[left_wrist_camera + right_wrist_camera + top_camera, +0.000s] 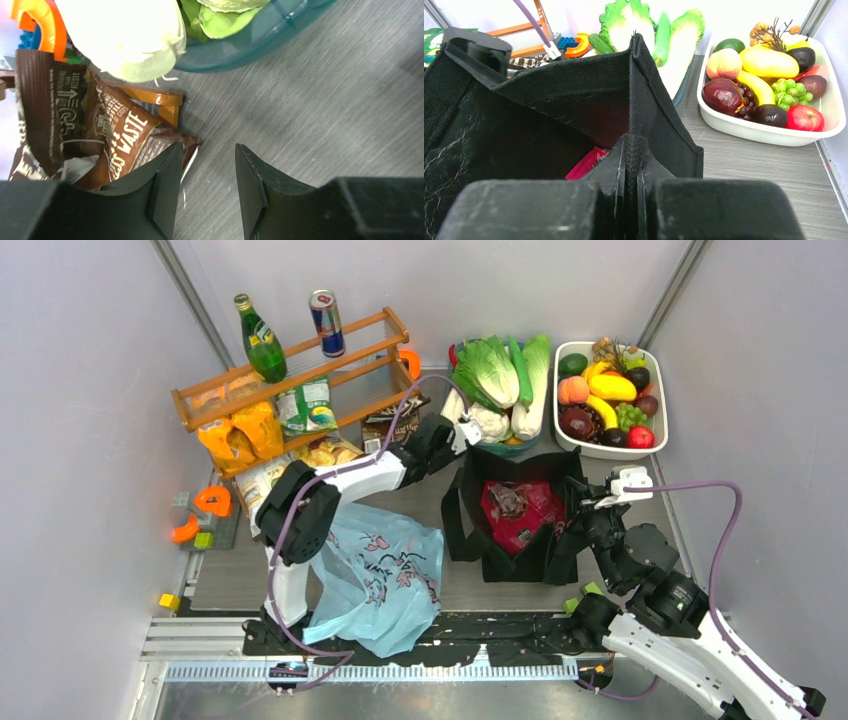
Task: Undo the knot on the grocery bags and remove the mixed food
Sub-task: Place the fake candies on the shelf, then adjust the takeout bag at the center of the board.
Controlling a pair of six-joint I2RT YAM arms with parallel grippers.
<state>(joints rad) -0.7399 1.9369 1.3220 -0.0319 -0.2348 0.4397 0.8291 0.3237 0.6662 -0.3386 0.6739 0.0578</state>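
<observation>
The black tote (470,530) stands open at mid table with a shiny pink-red packet (520,512) inside. My right gripper (585,515) is shut on the tote's right rim (631,150); the packet (586,164) shows below it. The light-blue bag (385,575) lies slack by the left arm. No tied knot shows on either bag. My left gripper (462,433) is open and empty by the teal vegetable bowl (250,47). In its wrist view it (207,172) hangs over bare table, beside a dark brown packet (122,137). Cabbage and cucumber (500,375) fill the bowl.
A white tray of fruit (655,435) stands at the back right. A wooden rack (300,370) at the back left carries a green bottle (260,340), a drink can (326,322) and crisp packs (240,430). Orange toy pieces (205,505) lie at the left edge.
</observation>
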